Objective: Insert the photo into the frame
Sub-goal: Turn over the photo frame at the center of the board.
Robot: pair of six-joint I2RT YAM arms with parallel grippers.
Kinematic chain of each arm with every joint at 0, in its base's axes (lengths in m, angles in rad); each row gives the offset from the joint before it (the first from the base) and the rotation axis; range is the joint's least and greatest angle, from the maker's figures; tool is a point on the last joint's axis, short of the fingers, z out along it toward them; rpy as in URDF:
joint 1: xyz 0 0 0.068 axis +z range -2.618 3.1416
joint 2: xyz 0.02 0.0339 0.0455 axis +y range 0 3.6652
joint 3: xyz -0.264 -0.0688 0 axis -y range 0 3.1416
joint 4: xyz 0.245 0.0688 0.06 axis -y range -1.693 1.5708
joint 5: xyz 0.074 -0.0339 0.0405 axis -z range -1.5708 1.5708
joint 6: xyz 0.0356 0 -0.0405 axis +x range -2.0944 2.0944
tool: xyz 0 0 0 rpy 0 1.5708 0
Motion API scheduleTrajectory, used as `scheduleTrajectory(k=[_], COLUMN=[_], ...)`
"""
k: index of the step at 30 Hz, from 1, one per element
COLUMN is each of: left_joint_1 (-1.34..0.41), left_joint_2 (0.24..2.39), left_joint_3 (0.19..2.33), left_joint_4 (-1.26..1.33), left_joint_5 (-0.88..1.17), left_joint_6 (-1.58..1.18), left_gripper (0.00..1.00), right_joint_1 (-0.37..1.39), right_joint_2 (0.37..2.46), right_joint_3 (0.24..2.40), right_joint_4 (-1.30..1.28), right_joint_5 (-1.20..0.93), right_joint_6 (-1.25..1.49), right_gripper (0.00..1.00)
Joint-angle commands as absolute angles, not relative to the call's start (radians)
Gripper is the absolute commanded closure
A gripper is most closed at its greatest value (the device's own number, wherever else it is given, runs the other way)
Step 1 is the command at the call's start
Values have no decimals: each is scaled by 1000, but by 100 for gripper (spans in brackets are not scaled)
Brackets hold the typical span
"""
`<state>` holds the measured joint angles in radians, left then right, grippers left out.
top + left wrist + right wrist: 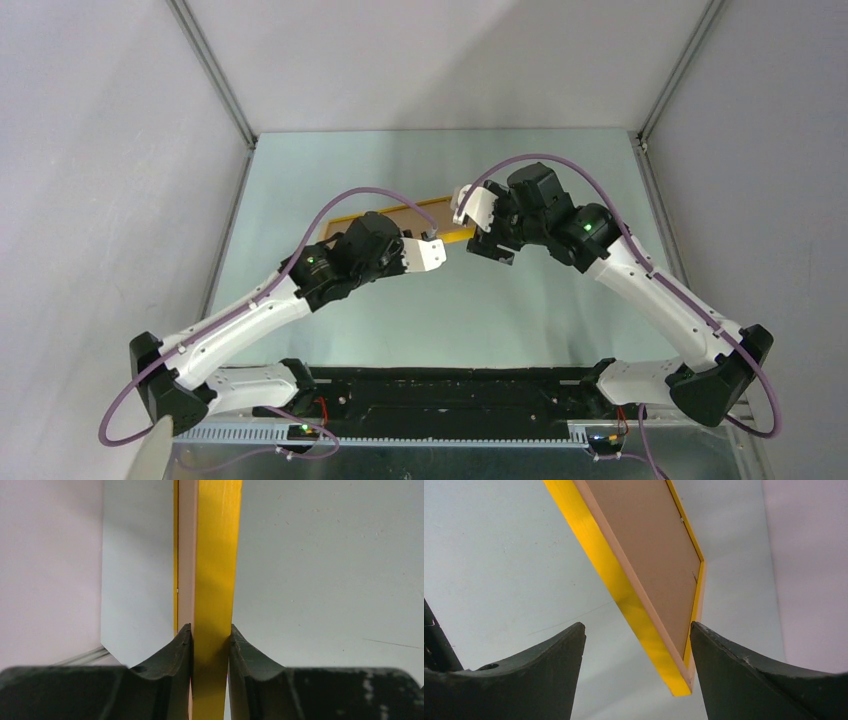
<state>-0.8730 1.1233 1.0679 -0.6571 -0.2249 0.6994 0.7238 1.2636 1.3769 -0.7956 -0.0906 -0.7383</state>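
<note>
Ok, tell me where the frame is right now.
The frame is mid-table in the top view: the left hand clamps its yellow edge from the left, and the open right hand flanks its right corner without touching.

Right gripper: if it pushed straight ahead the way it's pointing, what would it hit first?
Most likely the frame: its yellow corner hangs between the open jaws of the right gripper, apparently just ahead, though depth is hard to judge.
</note>
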Motion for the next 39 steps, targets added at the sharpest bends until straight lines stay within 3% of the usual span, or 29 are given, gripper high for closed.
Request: scheduleTrajectory(k=[1, 23, 34, 39], left_joint_1=[-870, -870, -870, -869], left_joint_2=[1076, 1077, 1078, 1080], left_joint_3=[1135, 1204, 1204, 1209], left_joint_4=[-664, -734, -739, -738], left_joint_5=[-174, -104, -89, -85], left_joint_6=[686, 651, 647, 644], left_gripper=[100, 100, 100, 100], right_joint_1=[714, 716, 719, 720], right_joint_2=[1247, 1330, 1357, 1369], right_joint_3=[1371, 1346, 1346, 1345], right_joint_4=[-736, -682, -684, -688], right_joint_5=[-123, -165, -154, -147], right_joint_6=[-781, -791, -804, -806], right_gripper=[20, 23, 44, 45])
